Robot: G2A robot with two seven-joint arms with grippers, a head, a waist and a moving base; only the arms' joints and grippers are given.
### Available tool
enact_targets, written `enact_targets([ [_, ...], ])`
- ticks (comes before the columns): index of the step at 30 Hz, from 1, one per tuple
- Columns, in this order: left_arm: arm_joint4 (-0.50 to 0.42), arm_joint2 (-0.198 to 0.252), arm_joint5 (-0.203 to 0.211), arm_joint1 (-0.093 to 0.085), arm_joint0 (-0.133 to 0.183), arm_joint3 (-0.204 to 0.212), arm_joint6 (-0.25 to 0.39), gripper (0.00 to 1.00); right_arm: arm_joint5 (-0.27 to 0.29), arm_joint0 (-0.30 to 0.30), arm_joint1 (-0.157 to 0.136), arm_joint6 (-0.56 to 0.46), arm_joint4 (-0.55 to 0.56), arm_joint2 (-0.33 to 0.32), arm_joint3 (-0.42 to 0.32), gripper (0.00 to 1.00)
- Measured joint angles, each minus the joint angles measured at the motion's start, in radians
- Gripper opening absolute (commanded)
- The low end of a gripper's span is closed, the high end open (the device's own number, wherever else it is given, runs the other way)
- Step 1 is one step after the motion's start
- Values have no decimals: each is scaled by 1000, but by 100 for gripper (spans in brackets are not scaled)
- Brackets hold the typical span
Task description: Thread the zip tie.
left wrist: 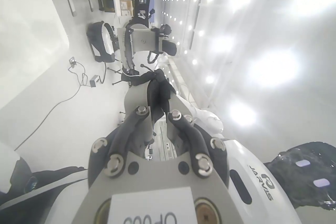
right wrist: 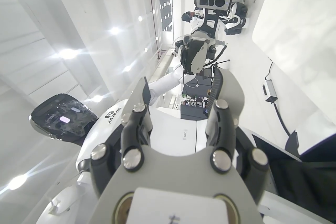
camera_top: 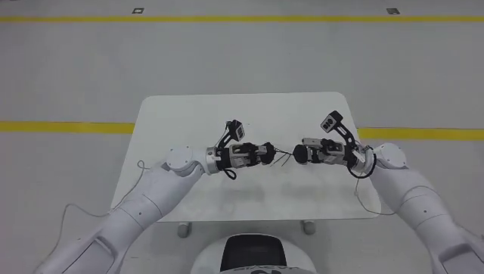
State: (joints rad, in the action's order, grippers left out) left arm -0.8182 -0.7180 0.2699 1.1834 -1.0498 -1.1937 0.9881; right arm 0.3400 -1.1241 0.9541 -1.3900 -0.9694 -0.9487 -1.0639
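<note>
From above, a thin black tie (camera_top: 282,155) strung between left gripper (camera_top: 269,153) and right gripper (camera_top: 299,154), both held over the table (camera_top: 189,122). At the left wrist, fingers (left wrist: 160,93) pinched shut on the tie. At the right wrist, fingers spread wide, gripping nothing, tie tip near one of them.

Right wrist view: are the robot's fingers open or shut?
Open. The two fingers stand wide apart, with a clear gap between them.

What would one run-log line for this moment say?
stage: threading | left pincer: shut on zip tie | right pincer: open, opposite | both above table
</note>
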Motion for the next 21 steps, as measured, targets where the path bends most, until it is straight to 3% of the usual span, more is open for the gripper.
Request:
enact_targets([
  [10, 2, -7, 1, 6, -1, 8, -8, 0, 0, 12, -22, 0, -13, 41, -23, 32],
  [14, 4, -10, -3, 8, -3, 11, -12, 0, 0, 15, -28, 0, -18, 53, -32, 16],
  [21, 12, -14, -6, 10, -7, 14, -21, 0, 0, 20, -37, 0, -24, 66, -36, 9],
])
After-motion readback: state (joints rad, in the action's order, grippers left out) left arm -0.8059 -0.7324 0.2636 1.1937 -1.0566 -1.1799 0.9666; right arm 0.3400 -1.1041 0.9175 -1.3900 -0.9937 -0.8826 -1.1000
